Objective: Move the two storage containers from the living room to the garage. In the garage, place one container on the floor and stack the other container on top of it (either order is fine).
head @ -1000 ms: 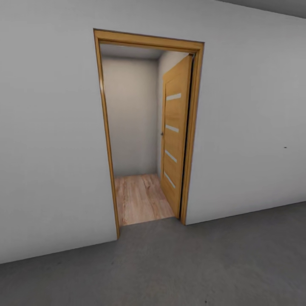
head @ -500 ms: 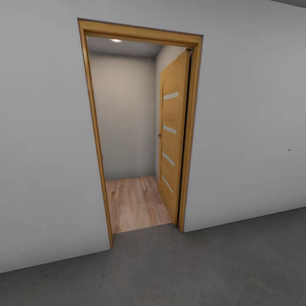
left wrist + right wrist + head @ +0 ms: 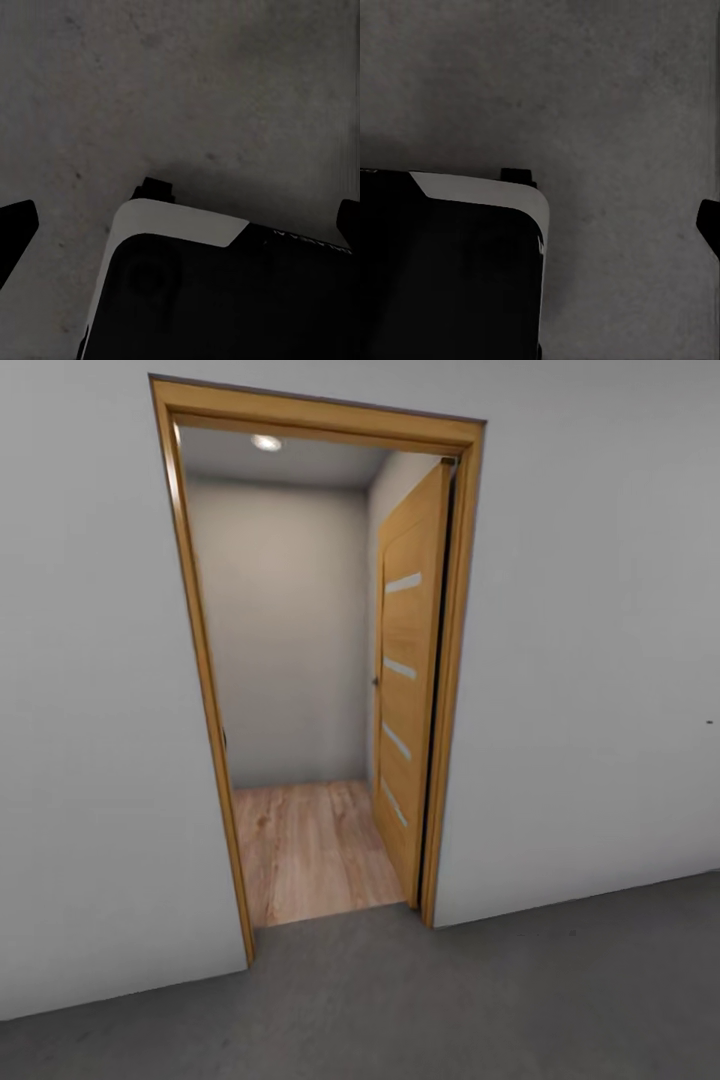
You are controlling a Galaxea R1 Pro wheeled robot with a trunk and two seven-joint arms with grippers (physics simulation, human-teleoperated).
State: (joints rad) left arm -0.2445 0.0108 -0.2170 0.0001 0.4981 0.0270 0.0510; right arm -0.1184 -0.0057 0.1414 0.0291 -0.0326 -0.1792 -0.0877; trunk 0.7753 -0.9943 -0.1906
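Observation:
The two storage containers are out of view. I stand on the garage's dark grey floor (image 3: 470, 1010), facing an open doorway (image 3: 300, 660) in a white-grey wall. My left gripper (image 3: 181, 225) hangs over this floor, open, with its black fingertips (image 3: 15, 232) far apart and nothing between them. My right gripper (image 3: 541, 225) also points down at the floor and is open and empty. One of its fingertips (image 3: 709, 225) shows at the frame's edge; the other is lost against my dark base.
A light wooden door (image 3: 405, 680) with four frosted strips is swung inward on the doorway's right side. Beyond the wooden frame (image 3: 205, 690) lie a light wood plank floor (image 3: 310, 850) and a plain back wall. My black and white base (image 3: 225, 300) sits below both grippers.
The camera has moved closer to the doorway: the frame looms larger and reaches higher, and a ceiling light inside has come into sight. The door itself has not swung.

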